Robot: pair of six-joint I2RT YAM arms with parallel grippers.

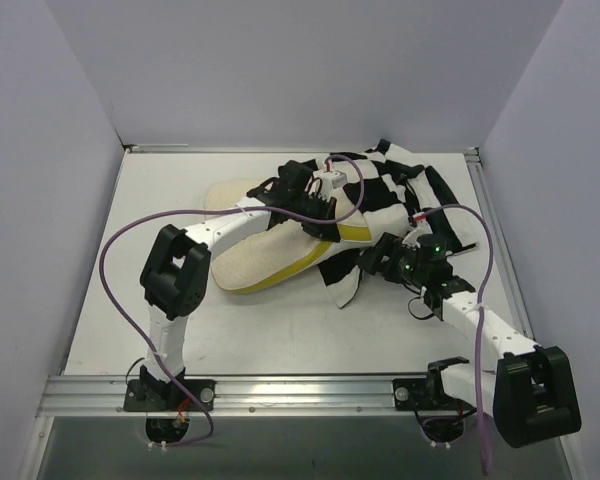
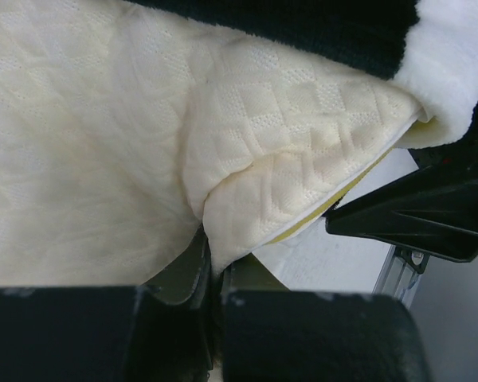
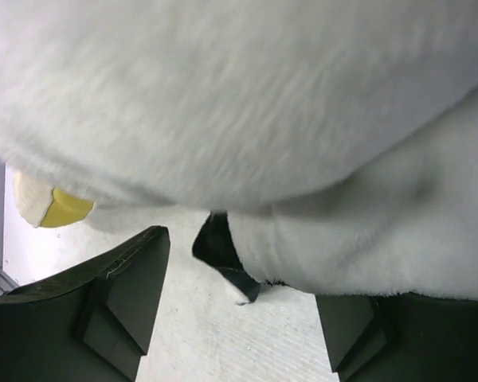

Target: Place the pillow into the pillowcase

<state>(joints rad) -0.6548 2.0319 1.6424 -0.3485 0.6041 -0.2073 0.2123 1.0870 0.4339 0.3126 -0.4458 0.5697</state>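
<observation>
Top external view
- Rail [image 1: 300,385]: aluminium, at the near edge, carrying both arm bases
- Pillow [image 1: 255,260]: cream with a yellow side edge, flat on the tabletop [image 1: 280,330] left of centre; its right end is overlapped by the pillowcase
- Pillowcase [image 1: 410,190]: rumpled black-and-white heap at the far right
- Left end effector [image 1: 325,188]: over the pillow's far end
- Right end effector [image 1: 380,258]: at the case's near hem

Left wrist view
- Left end effector [image 2: 211,267]: clamped on a pinched fold of the quilted pillow cover near a corner; black and white fleece of the case lies just beyond

Right wrist view
- Right end effector [image 3: 247,294]: jaws standing apart with bare tabletop between them; white fleece drapes above and onto one finger; whether a layer is hooked cannot be told
- Yellow pillow edge at left

Handling note (judgement)
- Insertion appears barely begun
- Right side should take the upper hem alone and lift it, keeping the mouth gaping
- Left side should drive the pinched corner inward, low and straight, in short pushes, since a pinch on the cover only may slip
</observation>
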